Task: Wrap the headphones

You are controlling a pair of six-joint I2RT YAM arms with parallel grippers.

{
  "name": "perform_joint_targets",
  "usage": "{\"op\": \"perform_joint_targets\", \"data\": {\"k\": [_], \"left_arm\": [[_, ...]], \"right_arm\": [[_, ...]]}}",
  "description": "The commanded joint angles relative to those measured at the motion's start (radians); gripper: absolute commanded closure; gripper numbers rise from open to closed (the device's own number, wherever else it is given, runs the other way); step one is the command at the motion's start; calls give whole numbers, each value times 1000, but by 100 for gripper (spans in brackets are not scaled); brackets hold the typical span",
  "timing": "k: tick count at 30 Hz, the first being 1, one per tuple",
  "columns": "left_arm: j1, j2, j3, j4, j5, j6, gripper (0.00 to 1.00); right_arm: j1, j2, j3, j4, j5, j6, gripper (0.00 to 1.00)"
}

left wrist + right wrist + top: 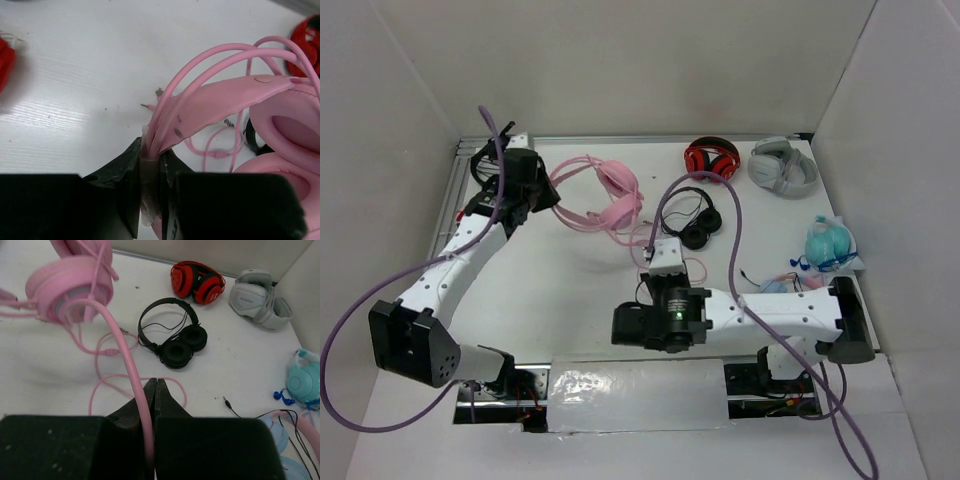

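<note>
pink headphones (235,100), clamped in left gripper (150,152)

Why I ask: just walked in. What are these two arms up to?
They are handling the pink headphones. The left gripper is shut on the headband. The right gripper is shut on the pink cable, which runs up to an ear cup. Loose cable loops lie on the table; the wrapping looks not yet done.

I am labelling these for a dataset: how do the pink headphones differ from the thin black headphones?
The pink headphones are bigger, with thick cups; the black headphones are slim. The pink headphones are gripped by the left pincer at the headband; the black headphones lie free on the table. Both have cables.
</note>
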Motion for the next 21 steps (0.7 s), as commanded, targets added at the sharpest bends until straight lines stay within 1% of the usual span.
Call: {"op": "perform_joint_targets", "data": {"k": [1,4,5,7,9,10,11,13,14,15,16,17,19,20,21], "left_arm": [[-54,-26,-19,102,-25,49,100],[-77,-37,-39,110,-65,41,100],[-77,-34,-39,111,-61,47,100],[-79,-28,-19,105,-71,43,100],[-79,-14,18,84,-76,18,100],[-79,-9,30,79,-78,10,100],[-77,3,42,77,-81,-13,100],[-74,18,102,58,-99,-40,100],[-68,47,130,47,-94,-69,100],[-62,64,201,39,-84,-73,100],[-46,86,242,30,-73,-79,100],[-34,125,325,-1,-49,-89,100],[3,181,404,-48,-25,-100,100],[13,198,470,-58,-19,-100,100],[33,210,493,-65,-10,-96,100]], "right_arm": [[-55,66,92,-191,276,107,100],[-67,63,110,-187,276,203,100],[-72,54,116,-187,277,313,100],[-99,30,141,-185,279,459,100],[-130,37,194,-182,279,521,100],[-140,69,216,-182,279,549,100],[-147,92,277,-185,279,547,100],[-159,169,329,-187,274,566,100],[-161,198,381,-188,274,563,100],[-170,227,406,-191,273,564,100],[-182,252,424,-191,273,587,100],[-194,299,461,-191,271,593,100],[-246,330,494,-193,248,628,100],[-263,354,523,-191,241,644,100],[-285,364,540,-191,235,658,100]]}}
